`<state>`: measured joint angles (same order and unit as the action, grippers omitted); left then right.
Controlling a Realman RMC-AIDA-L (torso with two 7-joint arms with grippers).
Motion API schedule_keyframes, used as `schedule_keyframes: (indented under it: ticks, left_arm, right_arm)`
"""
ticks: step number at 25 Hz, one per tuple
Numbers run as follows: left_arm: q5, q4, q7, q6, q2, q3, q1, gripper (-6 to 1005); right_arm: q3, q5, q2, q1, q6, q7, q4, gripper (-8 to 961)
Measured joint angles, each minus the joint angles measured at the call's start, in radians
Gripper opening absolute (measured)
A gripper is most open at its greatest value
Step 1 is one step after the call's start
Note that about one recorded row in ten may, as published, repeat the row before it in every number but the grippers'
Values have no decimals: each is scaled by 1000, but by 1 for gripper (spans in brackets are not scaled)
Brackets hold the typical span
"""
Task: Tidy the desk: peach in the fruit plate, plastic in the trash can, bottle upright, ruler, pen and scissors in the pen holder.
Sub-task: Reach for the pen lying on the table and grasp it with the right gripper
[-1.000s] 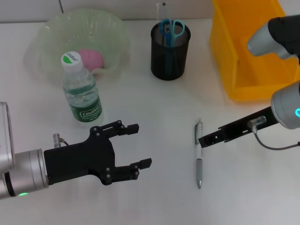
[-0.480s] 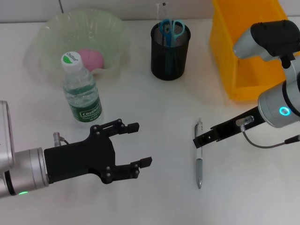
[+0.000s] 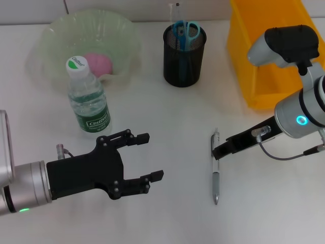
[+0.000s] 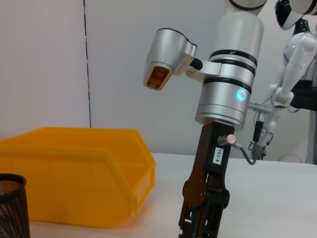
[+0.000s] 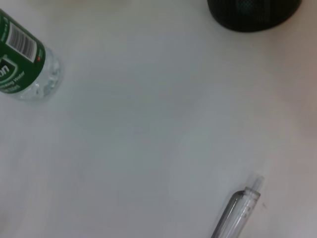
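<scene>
A grey and clear pen lies on the white desk; its clicker end also shows in the right wrist view. My right gripper hangs just over the pen's upper end, and shows from the side in the left wrist view. My left gripper is open and empty, low at the front left. The water bottle stands upright. A pink peach lies in the green fruit plate. The black mesh pen holder holds blue scissors and a clear ruler. The bottle and the yellow bin are plastic.
The yellow bin stands at the back right, behind my right arm, and also shows in the left wrist view. The bottle and the holder's base show in the right wrist view. Bare desk lies between my two grippers.
My right arm has swung a little to the left and its gripper has edged closer over the pen's upper end. The left arm has not moved.
</scene>
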<state>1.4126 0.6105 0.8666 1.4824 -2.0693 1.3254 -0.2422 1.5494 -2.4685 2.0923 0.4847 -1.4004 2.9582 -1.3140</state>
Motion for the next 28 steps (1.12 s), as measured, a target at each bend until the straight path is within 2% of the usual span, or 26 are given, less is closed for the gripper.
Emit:
schedule_keyframes:
  ticks: [3,14,23,28]
  left_arm:
    - [-1,1,0,2,0,0,2,797]
    - [-1,2,0,2,0,0,0,797]
    - [-1,2,0,2,0,0,2,797]
    - [-1,2,0,2,0,1,3,797]
  right_arm:
    - [1,-1,0,10,4,0,11,572]
    - [8,-16,0,14,12,0,10,563]
    - [8,-23,0,35,24,1,49,437]
    - [9,-20,0,48,32,1,64,408]
